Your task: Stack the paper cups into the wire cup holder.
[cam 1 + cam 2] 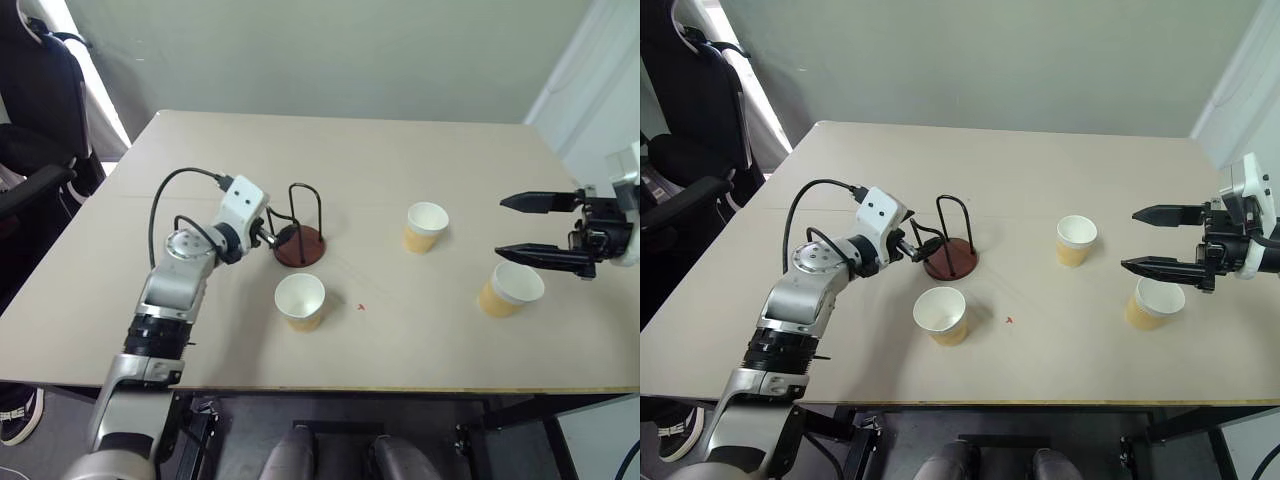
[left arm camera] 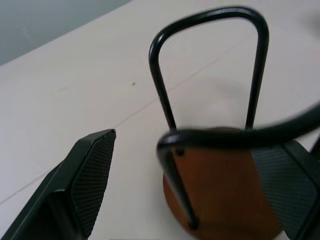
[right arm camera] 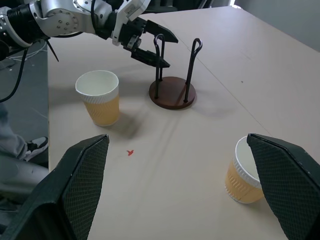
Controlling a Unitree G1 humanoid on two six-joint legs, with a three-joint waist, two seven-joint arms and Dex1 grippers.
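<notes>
The wire cup holder [image 1: 299, 246] stands mid-table, a reddish-brown disc with black wire hoops [image 2: 210, 20]. My left gripper [image 1: 272, 236] is open at the holder's left side, and the near hoop stands between its fingers [image 2: 87, 172]. Three paper cups stand upright on the table: one [image 1: 300, 300] in front of the holder, one [image 1: 426, 226] to its right, and one [image 1: 510, 288] further right and nearer. My right gripper [image 1: 500, 227] hovers open above the table's right side, just over the rightmost cup, with nothing in it.
The tan table [image 1: 400, 150] has bare surface behind the holder and cups. A small red mark [image 1: 361, 307] lies beside the front cup. A dark chair [image 1: 30, 120] stands off the table's left edge.
</notes>
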